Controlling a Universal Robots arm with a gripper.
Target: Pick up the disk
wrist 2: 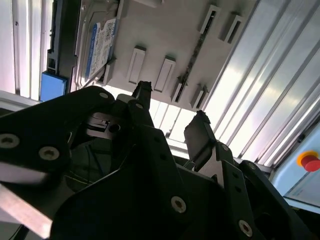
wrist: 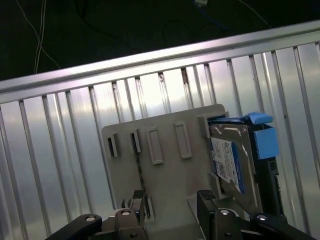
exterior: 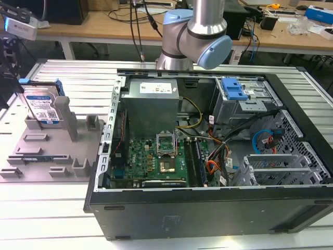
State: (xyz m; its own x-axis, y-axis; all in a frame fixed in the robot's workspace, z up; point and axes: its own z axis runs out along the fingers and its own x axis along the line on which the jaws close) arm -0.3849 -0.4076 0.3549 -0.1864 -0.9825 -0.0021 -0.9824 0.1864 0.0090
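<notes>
The disk (exterior: 41, 107) is a silver drive with a white-and-blue label and blue side rails. It stands upright on edge in a slot of the grey fixture (exterior: 52, 151) at the exterior view's left. In both wrist views my gripper (wrist 2: 172, 102) (wrist: 172, 196) is open, its two black fingers apart with nothing between them. It hangs over the fixture (wrist: 160, 170), apart from the disk (wrist: 232, 165), which lies off to one side of the fingers. The second wrist view shows the disk (wrist 2: 97, 47) beyond the fingertips at the fixture's (wrist 2: 165, 35) edge.
An open computer case (exterior: 208, 156) with a mainboard, cables and a blue-handled drive cage (exterior: 234, 88) stands beside the fixture on the ribbed metal table (exterior: 47, 208). The arm's body (exterior: 197, 31) rises behind the case. A red button (wrist 2: 310, 161) sits at the table's side.
</notes>
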